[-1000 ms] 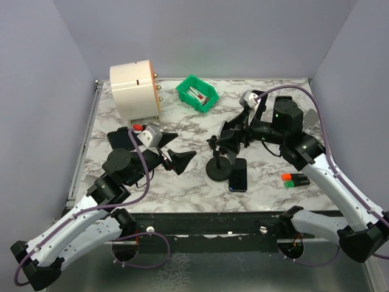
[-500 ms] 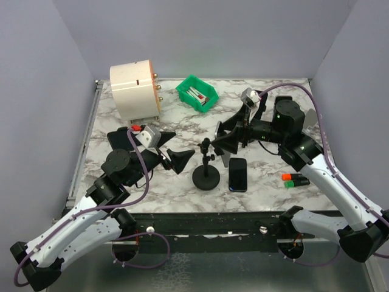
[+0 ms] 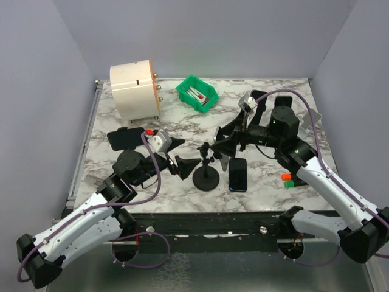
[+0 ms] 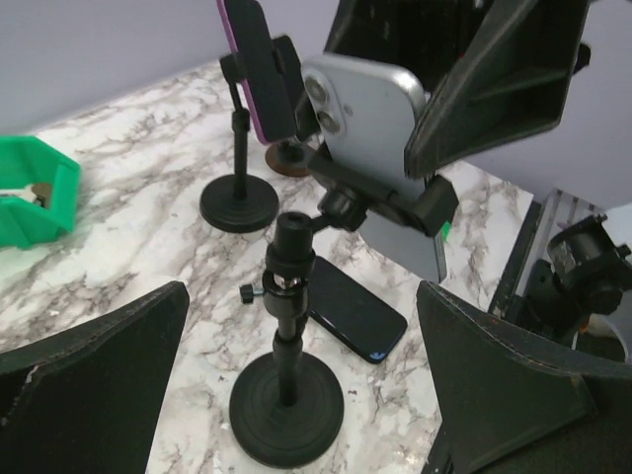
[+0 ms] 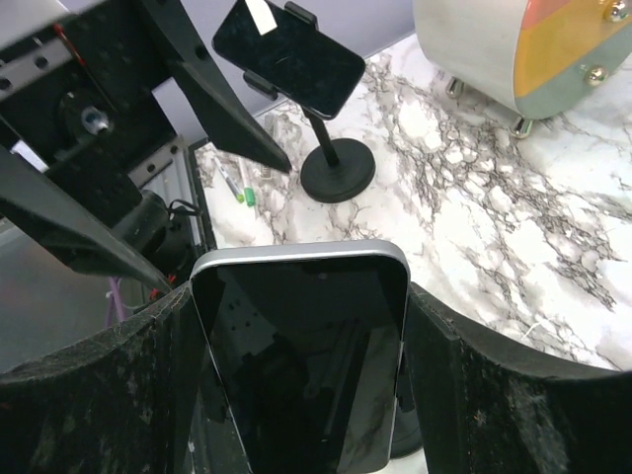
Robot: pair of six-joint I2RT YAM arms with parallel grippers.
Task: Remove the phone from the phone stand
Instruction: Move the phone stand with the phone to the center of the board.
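A silver phone (image 4: 367, 117) sits in the clamp of a black phone stand (image 3: 206, 177) at the middle of the table. My right gripper (image 5: 306, 395) is shut on the phone (image 5: 306, 365), one finger (image 5: 99, 395) pressed on each long side. The clamp arm (image 4: 380, 197) still hugs the phone's back. In the left wrist view my left gripper (image 4: 296, 395) stands open, its fingers on either side of the stand's round base (image 4: 286, 410) and apart from it. From above, the left gripper (image 3: 182, 155) lies just left of the stand's pole.
A dark phone (image 3: 237, 173) lies flat right of the stand's base. A second stand with a black phone (image 3: 126, 139) is at the left, and a third stand with a purple phone (image 4: 252, 69) is behind. A green bin (image 3: 197, 92), white drum (image 3: 135, 90) and markers (image 3: 292, 178) also stand here.
The stand's base has slid left and toward the near edge while my right gripper kept its hold on the phone. My left gripper has moved in closer around the base.
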